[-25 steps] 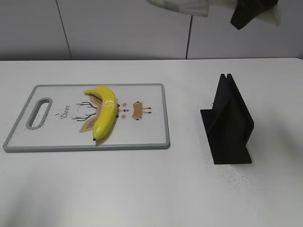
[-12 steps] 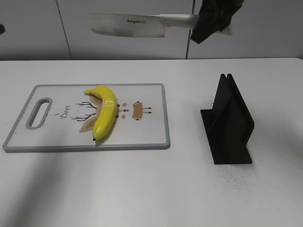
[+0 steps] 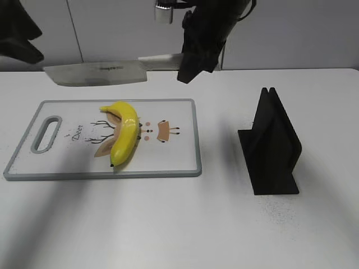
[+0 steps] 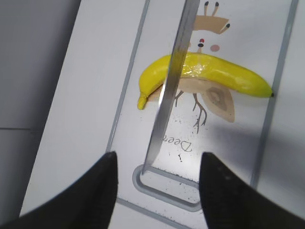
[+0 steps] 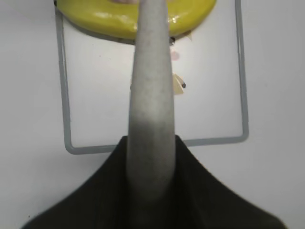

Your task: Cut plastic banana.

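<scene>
- Exterior view shows the banana (image 3: 124,133) lying whole on the cutting board (image 3: 179,162); no cut shows yet, so the cutting is still left to do.
- The right gripper (image 3: 193,59) holds the knife (image 3: 101,73) by its handle, clamped tight; the blade hangs in the air above the banana and does not touch it.
- From the right wrist view, the knife (image 5: 150,95) points out over the banana (image 5: 133,19), lined up across it; the judgement is that the left gripper must next take hold of the blade's tip end.
- The left gripper (image 4: 155,186) has its fingers spread wide and holds nothing; it hangs well to the left of the banana (image 4: 205,76), at the board's handle-hole end.
- A black knife stand (image 3: 272,145) sits well to the right of the banana, with nothing in it.
- Hard to see: the left arm is only a dark shape at the top left corner in the exterior view; the right gripper's fingers hide most of the knife handle.
</scene>
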Tool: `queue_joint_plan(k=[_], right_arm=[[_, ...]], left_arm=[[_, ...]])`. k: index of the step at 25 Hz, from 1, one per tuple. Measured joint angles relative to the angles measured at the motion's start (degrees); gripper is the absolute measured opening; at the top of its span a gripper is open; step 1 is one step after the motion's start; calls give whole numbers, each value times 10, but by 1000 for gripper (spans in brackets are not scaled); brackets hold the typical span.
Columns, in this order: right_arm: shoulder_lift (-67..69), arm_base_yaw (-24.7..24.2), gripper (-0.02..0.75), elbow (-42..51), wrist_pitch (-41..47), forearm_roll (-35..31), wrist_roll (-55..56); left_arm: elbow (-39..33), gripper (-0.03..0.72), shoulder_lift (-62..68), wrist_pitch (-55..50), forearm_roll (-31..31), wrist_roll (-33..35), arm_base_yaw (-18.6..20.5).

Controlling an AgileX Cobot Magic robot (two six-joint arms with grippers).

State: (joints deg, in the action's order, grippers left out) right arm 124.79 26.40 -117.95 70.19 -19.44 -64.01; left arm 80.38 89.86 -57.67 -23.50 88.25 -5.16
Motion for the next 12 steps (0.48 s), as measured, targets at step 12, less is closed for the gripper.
queue_joint_plan(k=[12], right_arm=[[4,1,164,-1,0,-11,-19]], left_arm=[[24,508,109,41,-51,49,0]])
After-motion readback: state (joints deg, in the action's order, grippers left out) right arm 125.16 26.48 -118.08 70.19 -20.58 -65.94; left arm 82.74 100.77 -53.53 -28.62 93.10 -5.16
